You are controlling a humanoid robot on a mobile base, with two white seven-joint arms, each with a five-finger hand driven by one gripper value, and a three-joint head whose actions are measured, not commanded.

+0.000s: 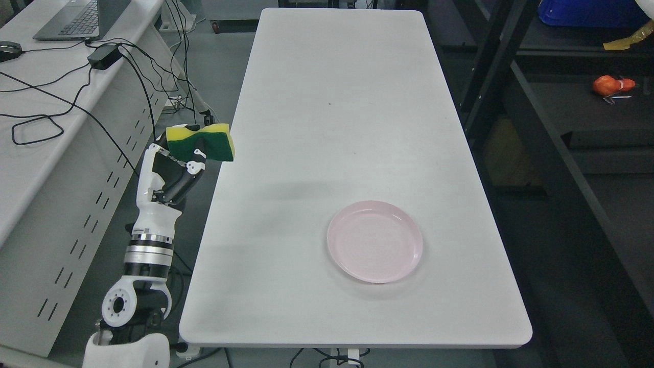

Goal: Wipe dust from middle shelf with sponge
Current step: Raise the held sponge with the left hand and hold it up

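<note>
Head view: left hand (171, 171) is up off the left long edge of the white table (357, 128), over the floor gap between the table and the grey desk (46, 168) on its far side. Fingers are clamped on the sponge (202, 142) (yellow foam on top, green scouring face toward the camera), one dark finger pressed across the green face. The sponge's right corner sits just at the table's left edge, above it; cannot tell if it touches.

Right of the hand: the tabletop is mostly bare. Only a pink plate (375, 241) lies there, well apart from the hand, nearer the table's near edge than its far one.

Left of and beyond the hand: black cables (76, 102) trail across the grey desk and down into the gap, near the fingers. A power brick (103, 56), a laptop (76, 20) and a mouse (9, 50) are further back on that desk.

Far right, well apart from the hand across the whole table: dark shelving (562, 117) with an orange object (610, 85) on one level (detail too small to tell) and a blue bin (587, 13) higher up.

Right arm is out of frame.
</note>
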